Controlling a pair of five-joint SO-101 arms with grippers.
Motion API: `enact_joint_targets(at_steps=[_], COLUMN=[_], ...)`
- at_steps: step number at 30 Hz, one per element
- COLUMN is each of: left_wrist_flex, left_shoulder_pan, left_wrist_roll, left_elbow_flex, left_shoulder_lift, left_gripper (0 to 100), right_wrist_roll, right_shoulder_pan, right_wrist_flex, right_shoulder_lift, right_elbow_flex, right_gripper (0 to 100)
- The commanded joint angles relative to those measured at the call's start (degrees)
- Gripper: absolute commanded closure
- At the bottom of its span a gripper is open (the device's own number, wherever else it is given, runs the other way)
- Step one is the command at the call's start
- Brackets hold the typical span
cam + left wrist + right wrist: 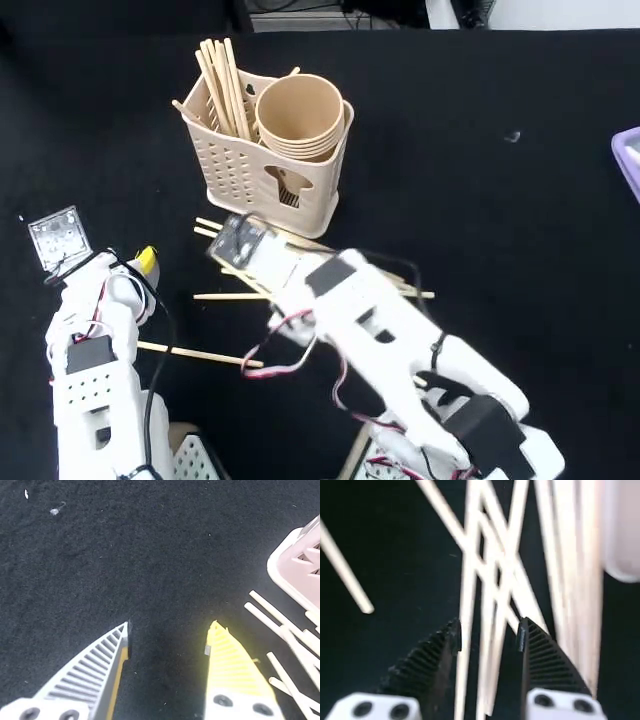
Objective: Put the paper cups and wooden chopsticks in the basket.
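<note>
The basket [240,175] stands on the black counter [500,250], near the far edge and a bit to the left. The paper cups [300,110] sit stacked inside it, and some wooden chopsticks [222,80] stick up beside them. The loose chopsticks [468,590] lie in a messy pile just in front of the basket. The right tool [487,630] is low over that pile, its black fingers a little apart with a few sticks between them. A lone chopstick [200,353] lies nearer the front edge. The left tool [171,625] is spread wide over bare counter toward the left edge, holding nothing.
</note>
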Motion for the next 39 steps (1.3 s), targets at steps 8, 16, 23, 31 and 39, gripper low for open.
enact_joint_targets(at_steps=[8, 16, 23, 31, 39], left_wrist_flex=[-0.9, -1.0, -1.0, -1.0, -1.0], left_shoulder_pan=[-0.5, -0.5, -0.5, -0.4, -0.4], left_wrist_roll=[-0.6, -0.6, -0.6, -0.6, -0.6], left_elbow_flex=[-1.0, -0.9, -0.9, -0.9, -0.8], left_shoulder_lift=[-0.7, -0.7, -0.7, -0.7, -0.7], left_gripper=[75, 75, 75, 75, 75], right_wrist_roll=[-0.5, -0.6, -0.5, -0.1, 11.3], right_shoulder_pan=[-3.5, -3.5, -3.6, -3.9, -14.8], right_wrist_flex=[-7.0, -9.4, -9.1, -9.8, -10.0], right_shoulder_lift=[10.9, 11.1, 9.4, -10.6, -17.5], right_elbow_flex=[-3.3, -2.7, -2.0, 9.0, 17.3], right_gripper=[73.7, 98.1, 98.8, 98.8, 98.8])
